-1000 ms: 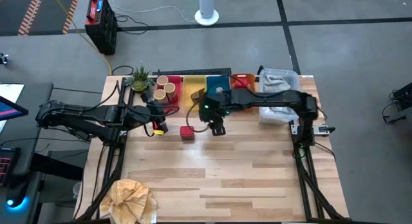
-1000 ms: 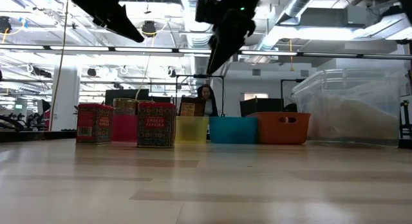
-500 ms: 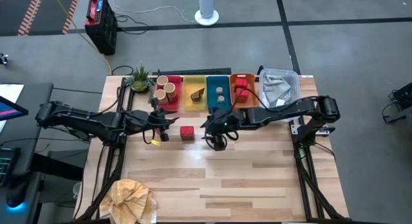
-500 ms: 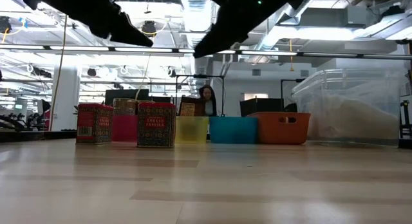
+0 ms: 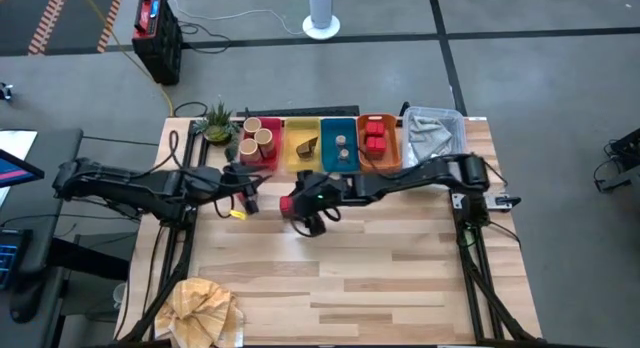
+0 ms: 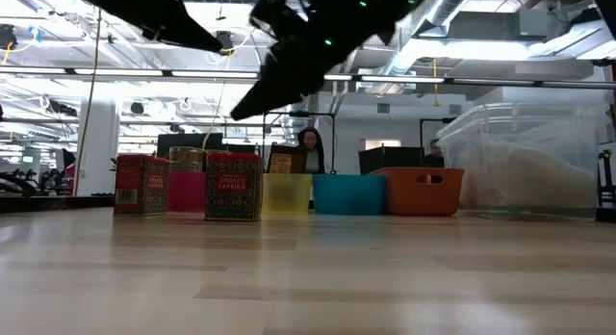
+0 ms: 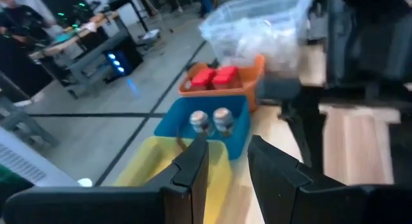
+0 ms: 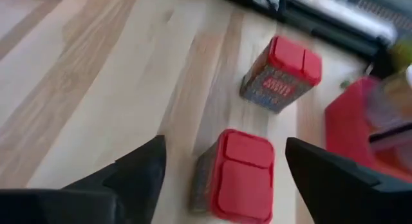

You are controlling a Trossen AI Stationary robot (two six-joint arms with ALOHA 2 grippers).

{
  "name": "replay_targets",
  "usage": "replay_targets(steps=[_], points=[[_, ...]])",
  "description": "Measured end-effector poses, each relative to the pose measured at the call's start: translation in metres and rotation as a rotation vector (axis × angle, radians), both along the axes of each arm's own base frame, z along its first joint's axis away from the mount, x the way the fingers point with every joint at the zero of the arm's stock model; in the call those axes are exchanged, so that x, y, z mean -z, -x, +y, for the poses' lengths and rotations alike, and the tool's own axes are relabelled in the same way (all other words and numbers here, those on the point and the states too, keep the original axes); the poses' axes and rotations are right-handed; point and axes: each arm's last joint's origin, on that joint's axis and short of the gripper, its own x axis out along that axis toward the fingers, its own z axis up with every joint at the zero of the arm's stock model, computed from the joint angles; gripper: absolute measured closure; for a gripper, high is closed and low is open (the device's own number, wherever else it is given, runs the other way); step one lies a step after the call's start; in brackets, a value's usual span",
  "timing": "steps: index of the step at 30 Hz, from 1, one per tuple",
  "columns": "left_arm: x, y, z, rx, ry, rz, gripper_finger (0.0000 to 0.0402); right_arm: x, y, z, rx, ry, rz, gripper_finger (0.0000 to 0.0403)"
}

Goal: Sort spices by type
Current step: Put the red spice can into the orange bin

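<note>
Two red boxy packs stand upright on the table. One pack (image 8: pixel 241 179) sits below my right gripper (image 8: pixel 225 141), whose open fingers stand above it on either side without touching. The other pack (image 8: pixel 282 74) stands further toward the table's left, by my left gripper (image 5: pixel 245 185), which hovers open and empty (image 7: pixel 228 169). Tan cylinders (image 5: pixel 258 138) sit in the red bin, a dark wedge (image 5: pixel 306 145) in the yellow bin, round tins (image 7: pixel 211 119) in the blue bin, and red packs (image 5: pixel 375 138) in the orange bin.
The coloured bins line the far edge, from the red bin (image 5: pixel 268 158) to the orange bin (image 5: pixel 388 153), with a clear tub (image 5: pixel 432 133) to their right and a small plant (image 5: pixel 215 123) to their left. Crumpled tan paper (image 5: pixel 205 308) lies at the near left corner.
My right gripper has swung from in front of the bins toward the table's left and a little toward the near edge, ending over the red pack. Both packs have stayed in place.
</note>
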Motion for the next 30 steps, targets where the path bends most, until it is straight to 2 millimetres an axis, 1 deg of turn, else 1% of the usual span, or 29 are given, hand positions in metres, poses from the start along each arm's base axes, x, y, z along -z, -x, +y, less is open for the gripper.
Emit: replay_targets(steps=[3, 6, 8, 11, 16, 18, 21, 23, 30], points=[[-0.004, 0.01, 0.001, -0.005, 0.005, -0.011, 0.0301, -0.002, -0.013, -0.011, 0.063, -0.053, 0.073, 0.0032], [-0.005, 0.017, 0.001, -0.004, 0.004, -0.007, 0.0301, 0.005, -0.023, -0.019, 0.106, -0.077, 0.183, 0.0025], [-0.005, 0.019, 0.002, -0.005, 0.003, 0.0, 0.0301, 0.006, -0.028, -0.018, 0.126, -0.095, 0.242, 0.0025], [-0.005, 0.022, 0.002, -0.004, 0.0, 0.007, 0.0301, 0.0, -0.038, -0.014, 0.131, -0.105, 0.271, 0.0029], [-0.006, 0.022, 0.002, -0.005, 0.005, -0.002, 0.0301, 0.003, -0.051, -0.015, 0.138, -0.101, 0.335, 0.0033], [-0.006, 0.022, 0.002, -0.005, 0.005, 0.001, 0.0301, 0.002, -0.056, -0.015, 0.141, -0.1, 0.324, 0.0034], [-0.005, 0.022, 0.002, -0.007, 0.012, -0.002, 0.0301, 0.003, -0.061, -0.015, 0.14, -0.101, 0.323, 0.0034], [-0.005, 0.022, 0.002, -0.008, 0.015, 0.002, 0.0301, 0.009, -0.063, -0.015, 0.135, -0.095, 0.34, 0.0034], [-0.003, 0.023, 0.002, -0.012, 0.03, 0.009, 0.0301, 0.009, -0.062, -0.022, 0.147, -0.094, 0.344, 0.0034]])
